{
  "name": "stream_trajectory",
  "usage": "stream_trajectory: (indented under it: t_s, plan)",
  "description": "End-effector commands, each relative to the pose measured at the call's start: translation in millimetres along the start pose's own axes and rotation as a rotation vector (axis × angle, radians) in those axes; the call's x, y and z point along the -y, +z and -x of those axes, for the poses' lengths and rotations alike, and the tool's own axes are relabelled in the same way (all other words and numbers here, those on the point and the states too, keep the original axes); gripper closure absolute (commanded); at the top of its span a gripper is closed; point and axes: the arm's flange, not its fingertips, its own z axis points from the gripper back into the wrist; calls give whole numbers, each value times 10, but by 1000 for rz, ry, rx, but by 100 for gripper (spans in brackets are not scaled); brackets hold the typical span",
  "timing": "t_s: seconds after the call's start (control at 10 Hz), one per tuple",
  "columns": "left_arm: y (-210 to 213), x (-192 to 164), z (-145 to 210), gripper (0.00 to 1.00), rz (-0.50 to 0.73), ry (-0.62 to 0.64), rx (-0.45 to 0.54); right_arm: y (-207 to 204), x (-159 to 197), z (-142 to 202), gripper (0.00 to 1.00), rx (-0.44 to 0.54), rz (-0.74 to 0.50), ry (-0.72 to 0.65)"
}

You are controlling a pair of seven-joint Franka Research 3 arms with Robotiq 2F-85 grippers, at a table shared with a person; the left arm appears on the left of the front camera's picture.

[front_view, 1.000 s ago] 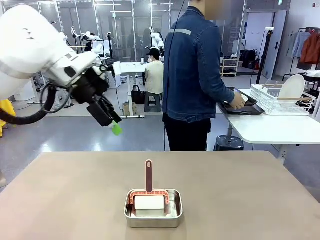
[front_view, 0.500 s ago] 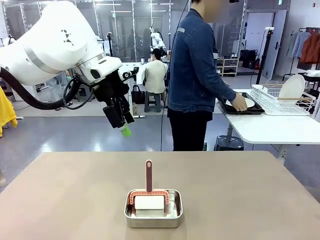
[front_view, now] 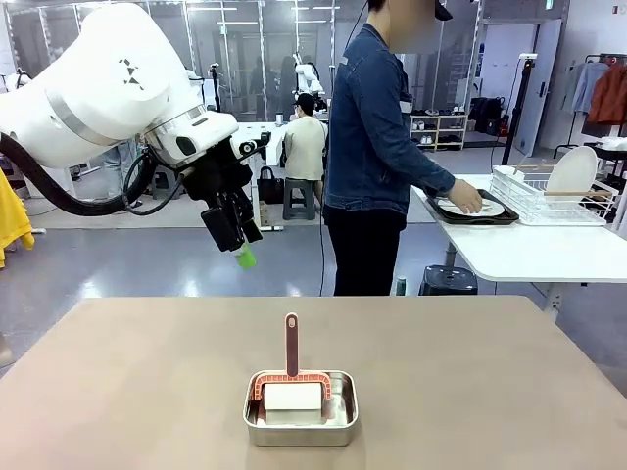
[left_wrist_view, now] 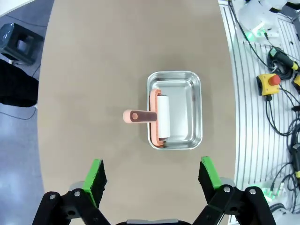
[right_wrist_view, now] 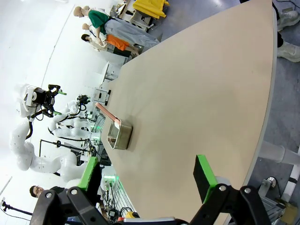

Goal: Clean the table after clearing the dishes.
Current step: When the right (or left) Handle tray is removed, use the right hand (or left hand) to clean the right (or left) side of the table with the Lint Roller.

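Note:
The tan table carries a small steel pan holding a white roller with a pink-brown handle standing upright. High above the table's far left, my left gripper hangs open; in the left wrist view the left gripper looks straight down on the pan and roller. In the right wrist view my right gripper is open and empty, well above the table, with the pan far off. The dishes, a white plate on a dark tray, lie on the white side table under the person's hand.
A person in a denim jacket stands beyond the far edge, turned to the white side table. A white dish rack with a plate stands there. Cables and a yellow-and-red stop button lie beside the table's near edge.
My left arm swung in toward the table's middle, then held still. The person turned sideways and kept handling the plate on the tray on the side table.

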Motion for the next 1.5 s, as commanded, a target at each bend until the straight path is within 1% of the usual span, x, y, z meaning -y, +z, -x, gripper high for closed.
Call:
stream_trajectory:
  t_s: [0.0,0.1,0.2,0.5,0.6,0.7,0.8,0.9,1.1,1.3,1.4]
  plan:
    - [0,0,0,0,0,0,0,-4,-35,21,0,0,-9,9]
    - [-146,-108,-65,0,27,17,-56,-4,-35,21,0,0,-9,9]
    - [-263,-162,-100,0,40,35,-53,-4,-35,21,0,0,-9,9]
    - [-519,-356,-166,0,35,70,-184,-4,-35,21,0,0,-9,9]
    - [-617,-404,-202,0,68,80,-191,-4,-35,21,0,0,-9,9]
    - [-730,-451,-201,0,100,74,-175,-4,-35,21,0,0,-9,9]
    - [-847,-485,-187,0,132,85,-189,-4,-35,21,0,0,-9,9]
    - [-986,-507,-218,0,144,85,-228,-4,-35,21,0,0,-9,9]
    - [-1155,-587,-330,0,144,62,-257,-4,-35,21,0,0,-9,9]
    - [-1308,-615,-397,0,186,48,-279,-4,-35,21,0,0,-9,9]
    - [-1413,-633,-386,0,203,72,-289,-4,-35,21,0,0,-9,9]
